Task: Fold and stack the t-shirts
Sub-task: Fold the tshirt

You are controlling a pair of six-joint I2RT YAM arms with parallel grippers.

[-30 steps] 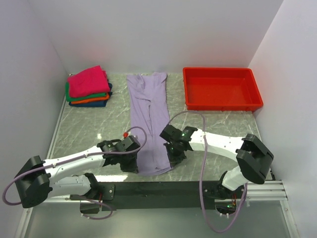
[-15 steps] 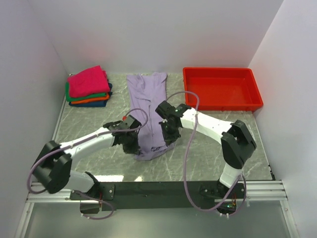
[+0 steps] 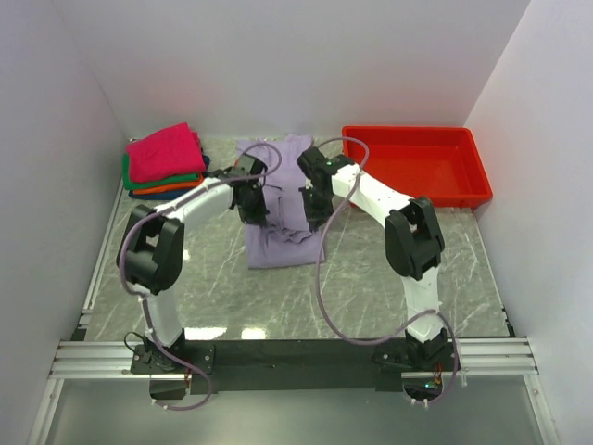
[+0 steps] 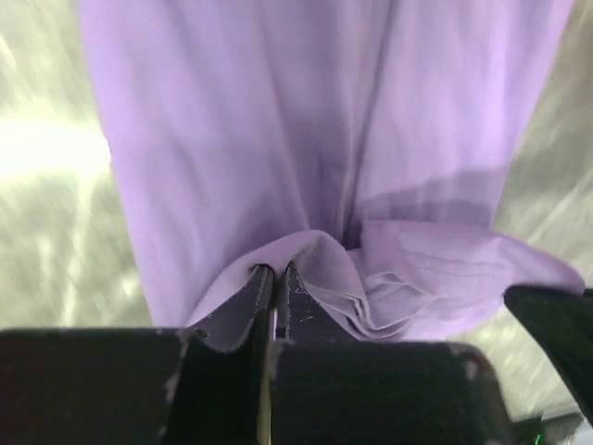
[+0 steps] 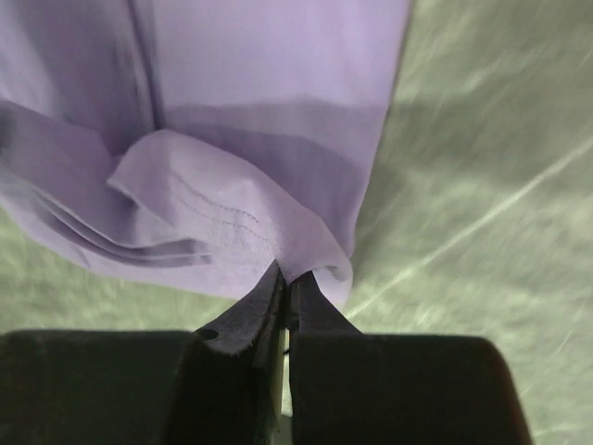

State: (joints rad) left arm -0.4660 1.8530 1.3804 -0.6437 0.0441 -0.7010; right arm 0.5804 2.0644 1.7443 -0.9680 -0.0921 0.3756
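1. Left tool [image 4: 273, 278]: jaws pressed together, pinching a raised fold of the lavender t-shirt [image 4: 278, 111]. In my left wrist view the cloth bunches into a small peak right at the tips, with layered edges just to their right.
2. Right tool [image 5: 285, 276]: jaws also pressed together, pinching the same shirt at a stitched hem edge. The hem curls over itself just past the tips, and several layers show stacked to the left.
3. Overhead view: both arms are stretched far out over the counter [image 3: 185, 278]. The two tools sit side by side above the shirt, the left one on its left edge and the right one on its right edge.
4. The lavender t-shirt lies lengthwise in the middle of the counter, toward the far side. Its near part is doubled over, with the lifted layer hanging from both tools over the layer beneath. The near folded edge rests flat on the counter.
5. The stack of folded t-shirts [image 3: 165, 169] is at the far left corner: magenta-pink on top, then green, orange and dark blue. It is near the lavender shirt but apart from it.
6. The red plastic tray [image 3: 417, 199] is at the far right, beside the shirt and not touching it.
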